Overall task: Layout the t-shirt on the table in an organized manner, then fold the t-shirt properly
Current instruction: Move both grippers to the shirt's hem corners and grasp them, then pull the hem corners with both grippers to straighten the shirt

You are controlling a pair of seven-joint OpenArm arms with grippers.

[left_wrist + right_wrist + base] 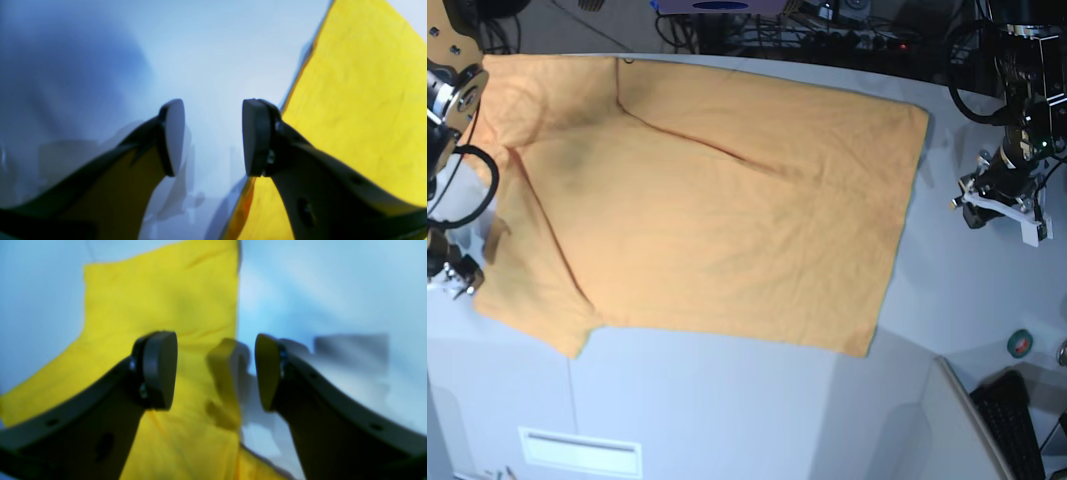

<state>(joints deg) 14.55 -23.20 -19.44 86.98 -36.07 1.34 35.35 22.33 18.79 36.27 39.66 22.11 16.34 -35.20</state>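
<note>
Fingers of the right gripper (216, 371) stand apart over the orange t-shirt's (717, 210) edge, gripping nothing, and the left gripper (213, 136) gapes empty just off the t-shirt, which lies spread flat on the white table (727, 400), seemingly ready for folding.

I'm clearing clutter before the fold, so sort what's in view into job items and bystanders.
For the job:
- t-shirt, spread flat
- table
- left gripper, open, beside the shirt's edge
- right gripper, open over the shirt's edge

Just lying about:
- tape roll
- keyboard
- cables behind the table
</note>
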